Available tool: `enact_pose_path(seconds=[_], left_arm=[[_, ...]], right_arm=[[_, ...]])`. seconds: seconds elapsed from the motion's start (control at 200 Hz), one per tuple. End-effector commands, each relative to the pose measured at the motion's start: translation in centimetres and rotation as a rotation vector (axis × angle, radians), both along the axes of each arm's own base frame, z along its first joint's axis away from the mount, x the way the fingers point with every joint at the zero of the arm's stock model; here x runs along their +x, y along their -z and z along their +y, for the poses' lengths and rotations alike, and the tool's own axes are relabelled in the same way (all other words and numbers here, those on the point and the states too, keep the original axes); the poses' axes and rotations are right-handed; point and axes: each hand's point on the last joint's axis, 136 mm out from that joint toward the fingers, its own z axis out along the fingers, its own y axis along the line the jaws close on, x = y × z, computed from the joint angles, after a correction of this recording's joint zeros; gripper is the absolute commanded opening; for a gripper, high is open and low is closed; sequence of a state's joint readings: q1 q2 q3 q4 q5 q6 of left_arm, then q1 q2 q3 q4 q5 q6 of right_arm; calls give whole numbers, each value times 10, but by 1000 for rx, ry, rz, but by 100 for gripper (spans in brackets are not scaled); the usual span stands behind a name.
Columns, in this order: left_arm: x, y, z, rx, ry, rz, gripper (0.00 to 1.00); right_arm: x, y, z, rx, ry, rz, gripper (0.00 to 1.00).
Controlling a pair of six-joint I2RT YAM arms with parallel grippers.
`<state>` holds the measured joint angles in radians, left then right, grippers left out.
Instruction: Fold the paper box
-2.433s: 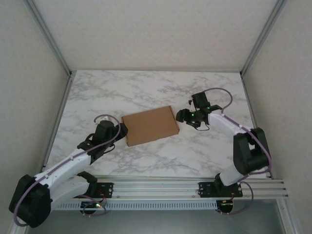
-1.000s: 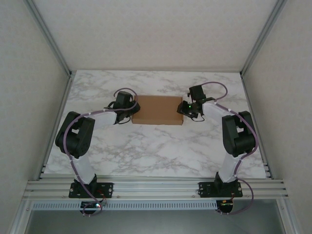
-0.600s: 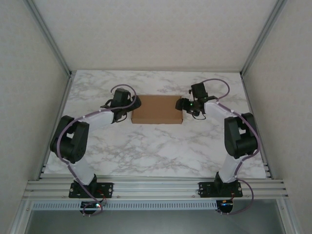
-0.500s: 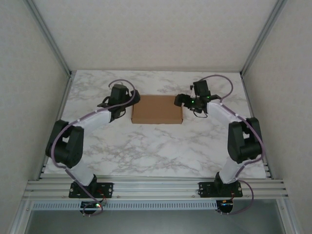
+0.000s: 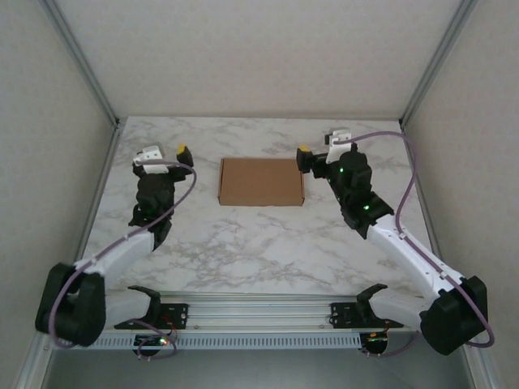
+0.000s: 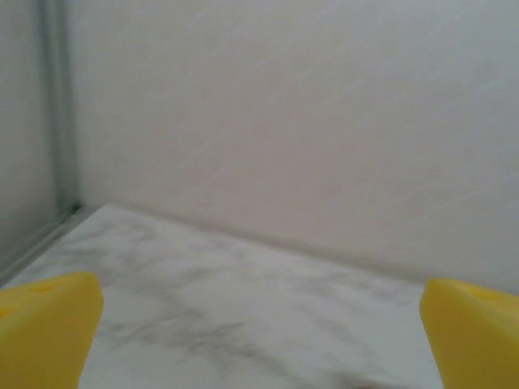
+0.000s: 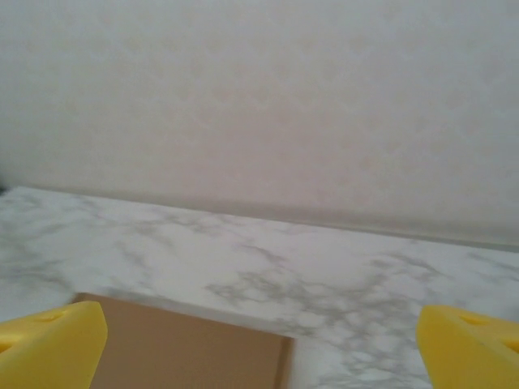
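Both sets of jaws wide and empty, seen from above. Out to the left, the left gripper (image 5: 165, 152), up off the table (image 5: 243, 243) and well apart from the box (image 5: 261, 181). Near the box's far right corner, the right gripper (image 5: 321, 144), raised too, not touching. Box flat and shut-looking, square to the table edges, centred toward the far side, touched by neither arm. Looks folded from here, though impossible to tell about tabs tucked home or not. Main risk, as a judgement: lid springing back up along its crease, with nothing pressing it down.

From the left wrist: yellow fingertips (image 6: 49, 324) at both lower corners, far apart, bare marble between them and wall (image 6: 284, 121) beyond. Aimed away from the box, hence a blind swing first on any move toward it, with risk of clipping an edge and skidding the box across smooth marble.

From the right wrist: yellow pads (image 7: 49, 340) likewise wide, brown box top low in frame between them, its far right corner showing. Close enough for a low sweep to catch that corner, lift the lid or spin the box out of square. Light cardboard on a slick surface: probably little needed to shift it.
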<state>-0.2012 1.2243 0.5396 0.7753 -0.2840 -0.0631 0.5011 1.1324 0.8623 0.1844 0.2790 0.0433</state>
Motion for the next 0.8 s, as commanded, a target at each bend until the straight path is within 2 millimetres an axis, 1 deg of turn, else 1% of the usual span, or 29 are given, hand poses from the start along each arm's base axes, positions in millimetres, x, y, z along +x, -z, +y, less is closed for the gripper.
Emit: enact_pose_path(seconds=[0.0,0.04,0.055,0.08,0.135,0.205,0.235,0.295,0.335,0.396,0.456,0.491,0.511,0.516,0.526,0.556,0.611,0.666,0.691,0.706,0.731,0.756,0.791], left_arm=[[-10,50,51,-33,-80,44,100],[-15,70,63,-73,-89,58,99],[-16,71,70,-89,-114,45,99],[-13,76,78,-122,-128,83,100],[-8,72,73,-98,-80,59,100],[-2,72,73,-70,-75,67,100],[1,73,74,-61,-81,81,99],[4,76,76,-63,-90,102,99],[5,81,77,-61,-96,133,99],[7,89,76,-33,-88,191,100],[1,98,79,-14,-102,222,100],[-8,99,85,-36,-131,193,100],[-13,99,86,-55,-137,159,100],[-15,99,86,-61,-136,149,100],[-17,99,86,-64,-131,133,100],[-23,102,85,-66,-127,117,100],[-32,110,78,-57,-95,86,99],[-43,116,70,-40,-61,38,99],[-46,112,68,-25,-57,3,99],[-46,111,67,-21,-55,2,99],[-42,116,64,-13,-42,43,100],[-35,121,59,0,-22,81,99],[-25,122,52,32,0,96,99]], right_arm=[[8,54,-44,-130,207,19,99],[10,73,-56,-160,253,45,99],[10,79,-61,-171,267,56,99],[11,91,-68,-193,290,80,99],[13,117,-86,-223,348,130,99],[15,146,-110,-247,415,183,99],[16,154,-121,-236,449,196,99],[17,172,-134,-205,466,227,99],[18,178,-137,-191,466,231,99],[21,185,-137,-193,442,228,99],[21,188,-135,-193,418,197,99],[20,189,-135,-184,400,187,99],[23,184,-133,-171,389,163,99],[19,190,-135,-176,389,172,99],[16,194,-136,-177,390,174,99],[13,195,-139,-168,408,162,99],[8,194,-146,-139,435,132,99],[3,195,-148,-112,429,105,99],[2,198,-149,-102,426,102,99],[3,200,-149,-98,423,99,99],[5,201,-147,-98,409,96,99],[6,207,-144,-101,381,120,99],[10,215,-140,-113,354,137,99]])
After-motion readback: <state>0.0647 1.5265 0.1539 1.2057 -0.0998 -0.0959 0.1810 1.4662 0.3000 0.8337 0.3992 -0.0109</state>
